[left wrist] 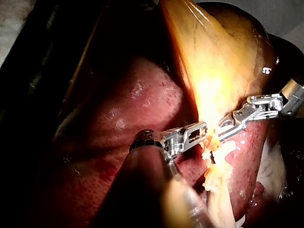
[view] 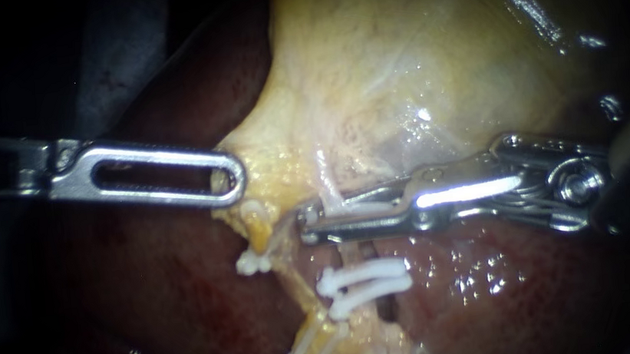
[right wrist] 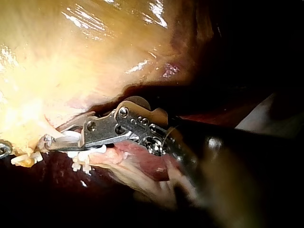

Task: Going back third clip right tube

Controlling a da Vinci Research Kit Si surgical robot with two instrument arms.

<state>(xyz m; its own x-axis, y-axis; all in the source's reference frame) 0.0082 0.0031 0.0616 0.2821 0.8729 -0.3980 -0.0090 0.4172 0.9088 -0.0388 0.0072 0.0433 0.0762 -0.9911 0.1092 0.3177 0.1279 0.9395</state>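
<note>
Shiny right instrument [view: 323, 219], from 3 o'clock, is seen with jaws a little apart around the white third clip [view: 368, 209] on the thin right tube [view: 348, 255]. Backing away seems in hand; a straight pull toward 3 o'clock is needed. Soft yellow gallbladder [view: 396, 53] is pinched by the left instrument [view: 232, 179] at 9 o'clock.

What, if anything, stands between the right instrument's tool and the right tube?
Nothing visible but the clip. The right instrument's tool straddles the right tube, with a white clip between its open jaws, just above two other clips.
</note>
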